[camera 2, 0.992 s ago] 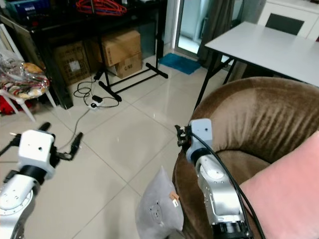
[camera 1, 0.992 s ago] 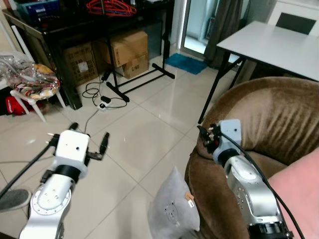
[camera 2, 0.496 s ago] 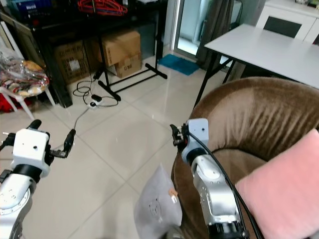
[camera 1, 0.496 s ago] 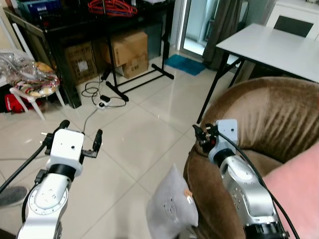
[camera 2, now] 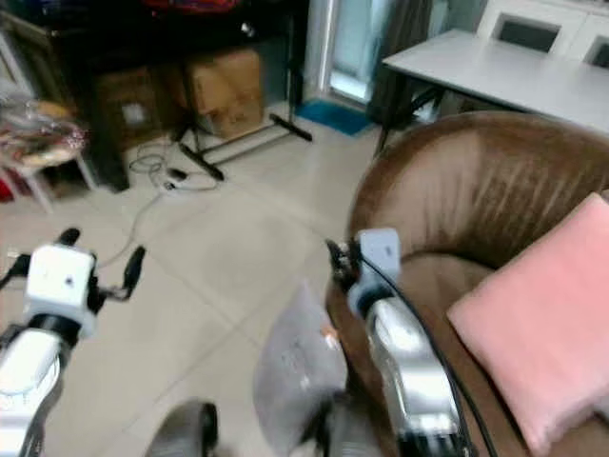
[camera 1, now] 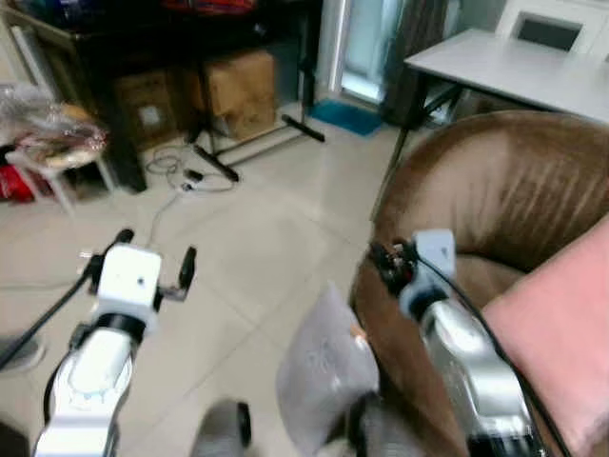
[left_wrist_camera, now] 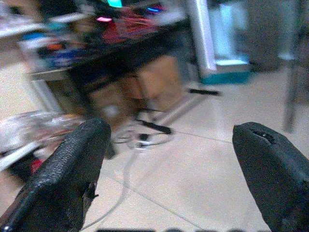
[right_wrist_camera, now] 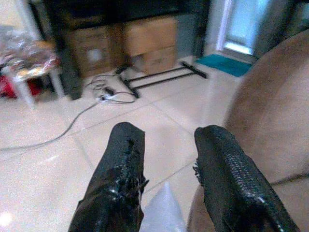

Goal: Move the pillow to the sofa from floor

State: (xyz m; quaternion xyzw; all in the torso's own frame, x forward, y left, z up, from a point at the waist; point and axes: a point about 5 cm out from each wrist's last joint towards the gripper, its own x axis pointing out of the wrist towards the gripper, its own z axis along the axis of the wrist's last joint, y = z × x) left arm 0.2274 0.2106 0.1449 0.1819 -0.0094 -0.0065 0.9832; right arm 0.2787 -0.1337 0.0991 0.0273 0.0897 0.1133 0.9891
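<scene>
A grey pillow stands on the tiled floor, leaning against the front of the brown sofa; its tip shows just below the right fingers in the right wrist view. My right gripper hovers at the sofa's edge just above the pillow, open with nothing between its fingers. My left gripper hangs over bare floor to the left of the pillow, well apart from it. Its fingers are spread wide and hold nothing. A pink pillow lies on the sofa seat.
A white table stands behind the sofa. Cardboard boxes, a black rack base and a cable with a power strip lie at the far left. A white chair with bags is left. Open tiles lie between.
The whole picture has shifted and blurred, so the camera has moved and tilted down, and more of the pink pillow shows. Both arms have moved across and lower; the pillow has not moved.
</scene>
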